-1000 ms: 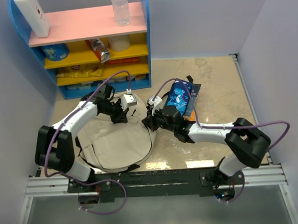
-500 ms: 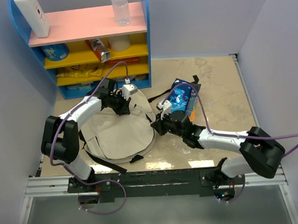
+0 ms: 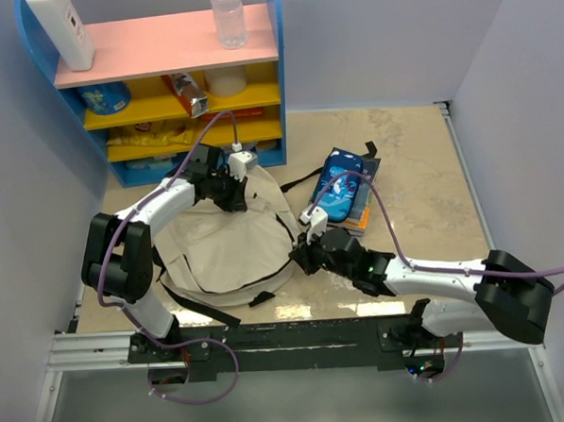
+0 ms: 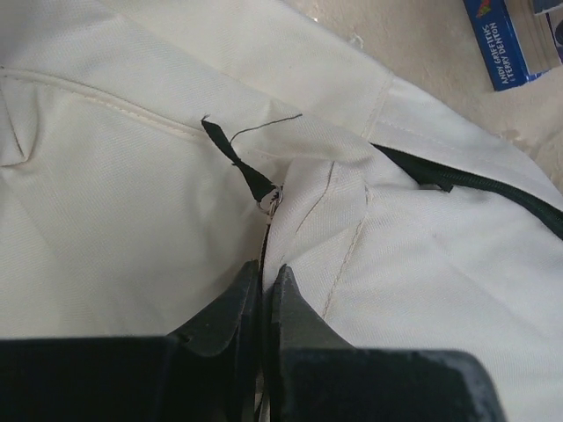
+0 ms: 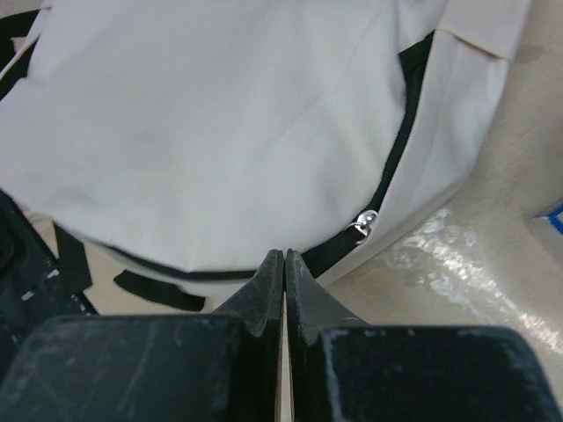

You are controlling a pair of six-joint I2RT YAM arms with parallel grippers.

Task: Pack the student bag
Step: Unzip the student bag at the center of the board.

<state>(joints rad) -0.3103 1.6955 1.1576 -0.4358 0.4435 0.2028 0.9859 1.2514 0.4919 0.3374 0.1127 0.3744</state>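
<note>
Swinging toward the near edge, my right gripper is drawing the zipper pull along by its black tab, while my left gripper is pinching the student bag at its far seam (bag lying flat on the table). Unzipping is seemingly underway; drawing that pull further is looking necessary next.

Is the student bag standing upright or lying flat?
Lying flat: the student bag shows its broad cream face to the overhead camera.
</note>
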